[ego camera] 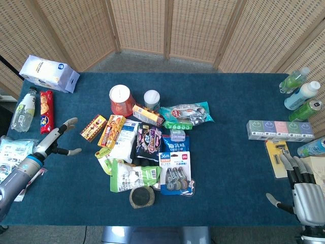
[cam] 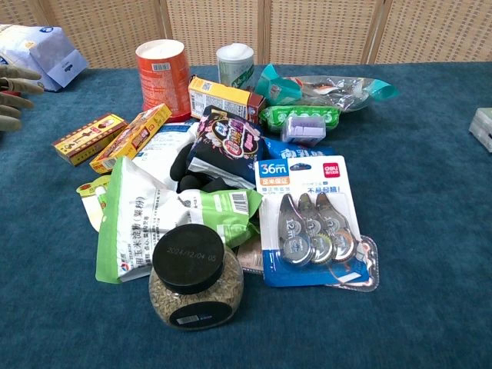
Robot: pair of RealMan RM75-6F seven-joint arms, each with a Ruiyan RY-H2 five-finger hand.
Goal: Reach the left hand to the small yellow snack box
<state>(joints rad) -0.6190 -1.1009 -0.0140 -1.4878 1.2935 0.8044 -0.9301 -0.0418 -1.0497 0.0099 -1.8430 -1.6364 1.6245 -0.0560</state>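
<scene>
The left hand (ego camera: pixel 55 142) hovers low over the surface (ego camera: pixel 228 168), fingers (ego camera: pixel 68 122) spread and empty, aimed toward two o'clock. The small yellow snack box (ego camera: pixel 93 127) lies flat just beyond, at the pile's nine o'clock edge, apart. The right hand (ego camera: pixel 302 190) rests idle, fingers loosely extended, holding nothing.

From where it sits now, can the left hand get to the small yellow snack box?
Probably yes. The left hand is open, with bare blue cloth between it and the small yellow snack box, whose left side is free of the pile.
</scene>
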